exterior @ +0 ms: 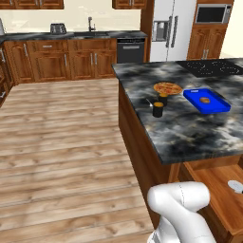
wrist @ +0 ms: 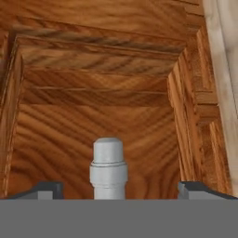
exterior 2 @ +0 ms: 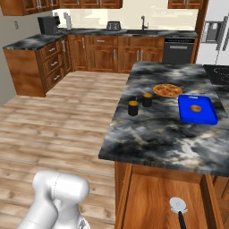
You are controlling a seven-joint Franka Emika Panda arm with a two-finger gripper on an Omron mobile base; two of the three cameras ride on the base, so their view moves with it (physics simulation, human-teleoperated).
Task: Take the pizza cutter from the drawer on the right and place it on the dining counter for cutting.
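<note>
One pizza cutter (exterior 2: pixel 178 206) lying in open drawer (exterior 2: pixel 152 197); pincer (wrist: pixel 120 189) spread wide, empty; no legible writing.

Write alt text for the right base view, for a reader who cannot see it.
An open reddish-brown wooden drawer holds a small pizza cutter with a silver wheel and black handle. Above it, a dark marbled stone island counter carries a round orange pizza, two short dark shakers and a blue tray.

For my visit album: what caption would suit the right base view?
Pizza cutter lying in the open drawer below the dining counter that holds a pizza.
</note>
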